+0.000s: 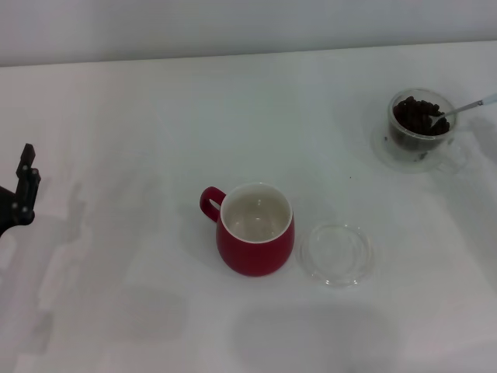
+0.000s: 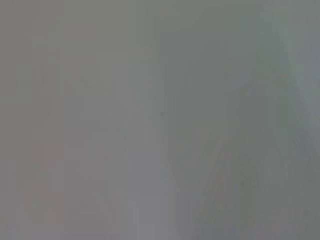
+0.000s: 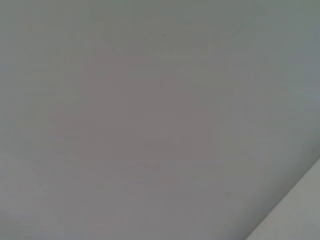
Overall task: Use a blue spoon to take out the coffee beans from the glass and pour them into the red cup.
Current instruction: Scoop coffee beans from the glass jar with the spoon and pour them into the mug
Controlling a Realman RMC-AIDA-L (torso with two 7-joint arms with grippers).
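Red cup (image 1: 255, 229) was seen upright near worktop (image 1: 140, 140) centre, white inside bare, loop handle turned toward left edge. Flat clear dish (image 1: 337, 254) was noted just beside it, toward right edge. Glass (image 1: 420, 124) was found near far right corner, heaped with coffee beans (image 1: 418, 116); blue spoon (image 1: 464, 107) was propped in it, stem leaning out toward right edge. Left gripper (image 1: 23, 183) was held at left edge; finger spread could not be told. Right gripper was not seen.
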